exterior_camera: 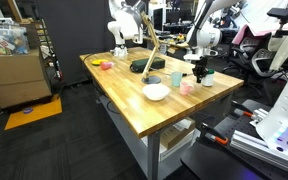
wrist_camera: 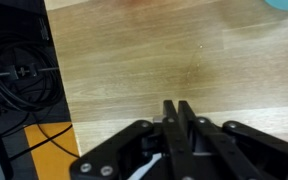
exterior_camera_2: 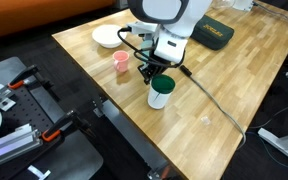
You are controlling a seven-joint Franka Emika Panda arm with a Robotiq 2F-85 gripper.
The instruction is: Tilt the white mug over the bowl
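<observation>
risk: claw (wrist_camera: 179,108) is closed on something thin, most likely, fingers slightly apart. if it drops w/o opening it'll knock the white mug (exterior_camera_2: 160,92), which stands upright near the table (exterior_camera_2: 234,85) edge, just beside the claw. mug is a smooth glazed cyl., green inside. pink cup (exterior_camera_2: 121,62) sits btwn mug and bowl (exterior_camera_2: 107,37), so a swing could clip it. bowl is shallow, round, glossy white.

small pink cup (exterior_camera_2: 121,62) and dark flat case (exterior_camera_2: 213,33) (well apart) on a wooden table (exterior_camera_2: 246,82)
</observation>
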